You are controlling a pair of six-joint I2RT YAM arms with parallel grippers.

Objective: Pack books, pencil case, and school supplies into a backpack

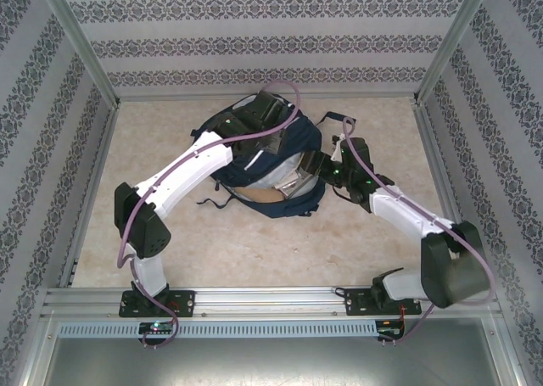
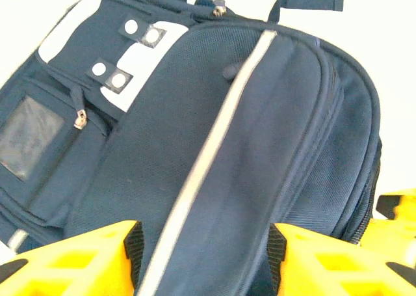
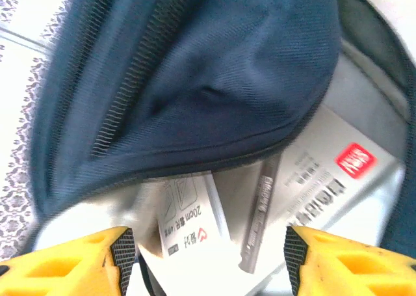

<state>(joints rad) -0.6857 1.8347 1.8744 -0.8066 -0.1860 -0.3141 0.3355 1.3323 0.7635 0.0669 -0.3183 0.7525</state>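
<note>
- Looking down from the top external view, the backpack (image 1: 301, 144) lay mid-table (image 1: 195, 242), towards the far wall. Its mouth faced the arm bases, and a tan patch and pale items showed in the opening.
- Same view: the left gripper (image 1: 257, 108) sat over the far part of the bag, and the right gripper (image 1: 322, 164) was at the bag's right edge. Finger spacing could not be read from this height.
- The left wrist view gave the bag's outside, which the overhead view did not resolve.
- That outside was navy mesh-textured fabric with a white reflective stripe (image 2: 214, 146) running diagonally down the front panel.
- Also noted there: pale grey patches (image 2: 136, 55) with round snap studs, a clear window pocket (image 2: 26, 136), a metal zip pull (image 2: 79, 119) and a carry loop (image 2: 305, 0) at the top.
- The yellow left fingers (image 2: 71, 257) stood apart, released. Bag fabric lay beneath the gap and nothing was visibly pinched.
- The right wrist view gave the inside, under the arched navy flap with its zip teeth (image 3: 123, 94).
- Lying there against grey lining were a white packet with red print (image 3: 338, 172), a white card marked "20cm" (image 3: 188, 224) and a thin grey stick (image 3: 260, 211).
- The yellow right fingers (image 3: 65, 263) were spread wide, released, holding nothing.
</note>
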